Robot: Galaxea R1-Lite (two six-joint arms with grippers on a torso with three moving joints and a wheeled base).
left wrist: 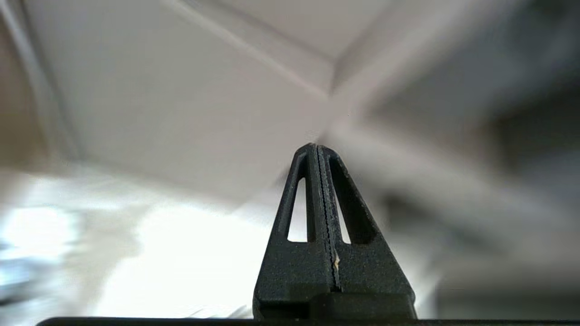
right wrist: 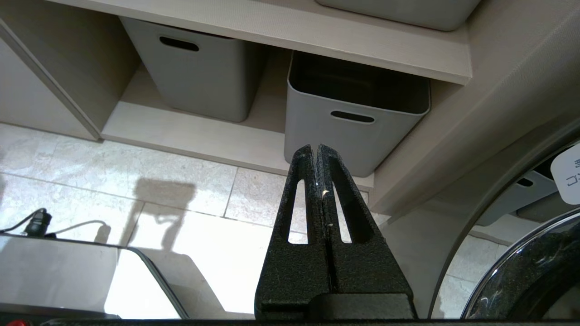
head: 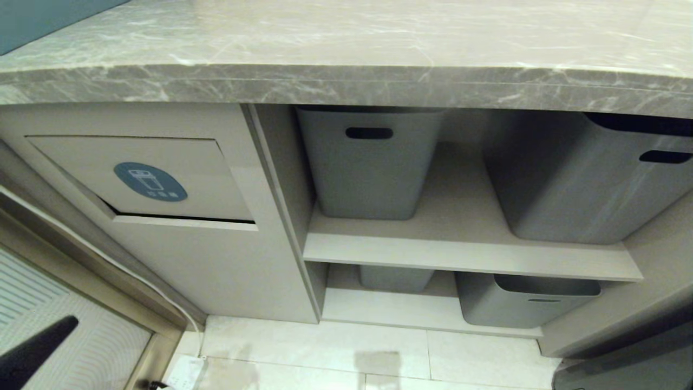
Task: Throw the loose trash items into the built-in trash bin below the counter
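The built-in trash bin (head: 162, 179) is the beige cabinet front at the left under the counter (head: 346, 81). Its flap bears a round blue sticker (head: 150, 182), and a dark gap shows along the flap's lower edge. No loose trash items are in view. My left gripper (left wrist: 317, 146) is shut with nothing held and faces a blurred beige panel. Its black fingers (head: 38, 346) show low at the left, below and apart from the flap. Parked low on the right, my right gripper (right wrist: 316, 147) is shut and empty and points at a grey tub (right wrist: 353, 117).
Grey tubs (head: 368, 162) (head: 584, 179) stand on the upper shelf right of the bin, and others (head: 520, 300) stand on the lower one. A teal box corner (head: 43, 16) lies on the counter's far left. A white power strip (head: 184, 371) with a cable lies on the tiled floor.
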